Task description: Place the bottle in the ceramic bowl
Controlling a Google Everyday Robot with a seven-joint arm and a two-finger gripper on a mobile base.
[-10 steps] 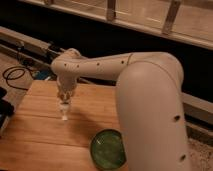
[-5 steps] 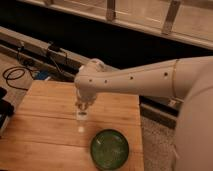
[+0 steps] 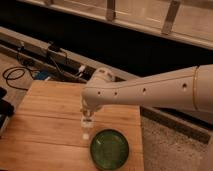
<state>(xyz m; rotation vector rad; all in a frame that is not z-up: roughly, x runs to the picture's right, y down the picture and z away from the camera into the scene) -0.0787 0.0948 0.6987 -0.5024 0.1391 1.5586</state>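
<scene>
Bottle [image 3: 85,131], small and white, hangs upright in the gripper [image 3: 86,121], which points down at a slight tilt and is closed on its upper end. The bottle's base is above the wood or touching it; which cannot be told. The bottle is just left of the ceramic bowl [image 3: 110,150] and slightly behind its rim, close to it but not over it.

The ceramic bowl, dark green and glossy inside, holds nothing and sits near the right edge of the wooden table [image 3: 45,125], toward the front. A narrow strip of wood separates its rim from that edge. To the left of the bottle the tabletop runs wide and bare to its left side, and behind the gripper there is bare wood up to the rear edge.

The pale arm [image 3: 150,92] comes in from the right, crossing above the table's right rear corner, its wrist bent down over the boards.

Beyond the right edge lies a speckled floor [image 3: 167,150]. Behind the table a long low rail [image 3: 40,47] runs diagonally, with black cables [image 3: 15,75] coiled on the ground at the left. A dark object [image 3: 5,107] sits at the left border.
</scene>
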